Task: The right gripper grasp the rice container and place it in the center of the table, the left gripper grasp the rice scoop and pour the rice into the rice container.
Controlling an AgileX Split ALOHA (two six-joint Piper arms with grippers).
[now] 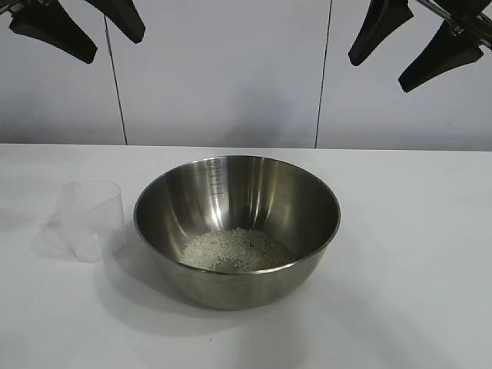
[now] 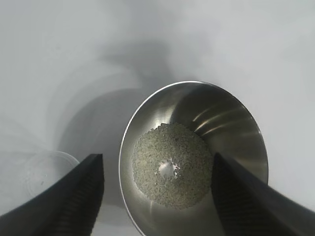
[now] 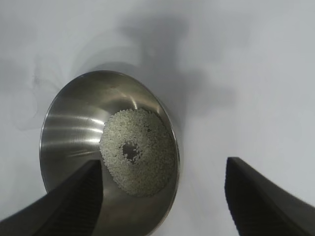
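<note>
Hanging cut off at the upper left of the exterior frame, the left gripper shows only its two black fingers, spread apart and holding nothing; the right gripper at the upper right is cropped the same way, its fingers likewise apart and empty, with a thin metal rod partly visible beside it. Both arms' bodies lie outside the frame. At the centre of the white table stands the stainless-steel rice container, its engraved measuring marks too small to read, and the rice lies in a low heap on its bottom. Just left of it, close but not clearly touching, sits the clear plastic rice scoop, hard to make out against the white surface; whether any grains remain inside it cannot be told.
</note>
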